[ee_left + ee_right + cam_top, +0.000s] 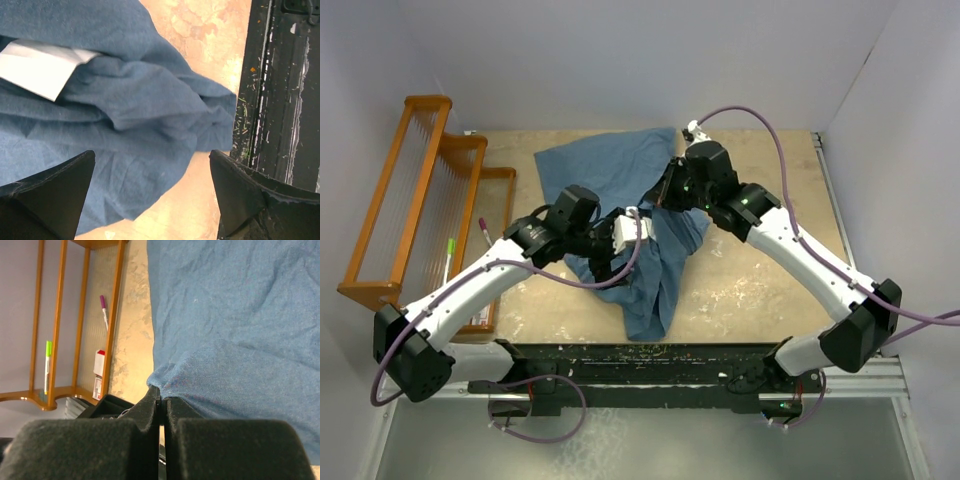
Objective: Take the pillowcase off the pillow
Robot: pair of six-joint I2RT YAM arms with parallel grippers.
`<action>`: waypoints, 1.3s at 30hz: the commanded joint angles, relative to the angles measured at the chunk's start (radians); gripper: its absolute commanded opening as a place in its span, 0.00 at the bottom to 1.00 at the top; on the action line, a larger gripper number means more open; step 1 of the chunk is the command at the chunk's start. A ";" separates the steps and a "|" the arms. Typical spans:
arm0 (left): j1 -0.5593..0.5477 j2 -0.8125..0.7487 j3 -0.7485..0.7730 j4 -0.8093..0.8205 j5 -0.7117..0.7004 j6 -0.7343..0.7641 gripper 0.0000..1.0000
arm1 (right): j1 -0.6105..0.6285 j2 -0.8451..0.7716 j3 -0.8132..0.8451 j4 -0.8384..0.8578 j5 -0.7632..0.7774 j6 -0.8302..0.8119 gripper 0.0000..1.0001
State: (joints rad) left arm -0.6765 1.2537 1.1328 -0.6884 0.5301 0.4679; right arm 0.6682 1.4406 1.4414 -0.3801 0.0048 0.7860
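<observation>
- Nearest the overhead camera, the black rail (pixel 650 355) carries both arm bases at the near edge of the table (pixel 760 280).
- Top view: the pillowcase (pixel 610 165) lies crumpled mid-table, one tail reaching toward the rail. The left gripper (pixel 625 245) hangs over its near part. The right gripper (pixel 665 190) meets the cloth at its middle. An orange rack (pixel 420 190) stands at the left, with a green marker (pixel 450 250) and a purple marker (pixel 482 230) on it. The pillow cannot be made out.
- Left wrist view: the left gripper (pixel 150 200) is released, its fingers (pixel 50 195) spread wide above the pillowcase (pixel 140 100), grasping nothing. A pale white patch (pixel 35 70) shows among the folds; whether it is the pillow cannot be told. The rail (pixel 280 100) runs down the right.
- Right wrist view: the right gripper (pixel 160 395) is clenched, pinching a fold at the edge of the pillowcase (pixel 235 315). The rack (pixel 117 315), green marker (pixel 48 360) and purple marker (pixel 104 310) lie beyond.
</observation>
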 commanded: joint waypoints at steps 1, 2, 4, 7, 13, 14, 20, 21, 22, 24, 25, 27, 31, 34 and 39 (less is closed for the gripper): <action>-0.009 0.049 -0.036 0.090 -0.067 -0.087 1.00 | 0.005 -0.025 0.052 0.092 -0.032 0.048 0.00; -0.009 0.069 -0.042 0.097 -0.082 -0.084 0.97 | 0.003 -0.025 0.050 0.083 -0.021 0.049 0.00; -0.009 0.126 -0.047 0.119 -0.123 -0.086 0.84 | -0.008 -0.024 0.044 0.059 0.016 0.045 0.00; -0.008 0.198 -0.045 0.153 -0.213 -0.059 0.62 | -0.035 -0.031 0.010 0.030 0.048 0.045 0.00; 0.013 0.177 -0.073 0.258 -0.305 -0.053 0.00 | -0.132 -0.080 -0.140 0.012 0.073 0.050 0.00; 0.021 0.163 -0.074 0.265 -0.315 -0.052 0.00 | -0.154 -0.091 -0.168 0.017 0.068 0.046 0.00; 0.063 0.086 -0.075 0.232 -0.305 -0.031 0.00 | -0.285 -0.148 -0.289 0.034 0.030 -0.014 0.00; 0.074 0.070 -0.075 0.222 -0.282 -0.032 0.00 | -0.294 -0.155 -0.293 0.029 0.036 -0.022 0.00; 0.083 0.051 -0.076 0.214 -0.270 -0.032 0.00 | -0.302 -0.158 -0.294 0.023 0.040 -0.031 0.00; 0.091 0.013 -0.081 0.200 -0.265 -0.025 0.00 | -0.308 -0.161 -0.290 0.008 0.050 -0.046 0.00; 0.094 -0.001 -0.085 0.197 -0.274 -0.015 0.00 | -0.309 -0.161 -0.288 0.002 0.053 -0.052 0.00; 0.099 -0.022 -0.099 0.203 -0.317 0.017 0.00 | -0.308 -0.163 -0.289 0.000 0.049 -0.060 0.00; 0.119 -0.044 -0.149 0.283 -0.441 0.081 0.00 | -0.308 -0.164 -0.287 -0.009 0.070 -0.077 0.01; 0.124 -0.048 -0.184 0.385 -0.537 0.107 0.00 | -0.308 -0.156 -0.280 0.014 0.078 -0.108 0.01; 0.124 -0.052 -0.235 0.532 -0.629 0.117 0.00 | -0.306 -0.114 -0.276 0.058 0.029 -0.091 0.00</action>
State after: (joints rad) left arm -0.5816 1.2259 0.9276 -0.2752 0.0879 0.5453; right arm 0.3855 1.3048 1.1362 -0.3882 -0.0185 0.7277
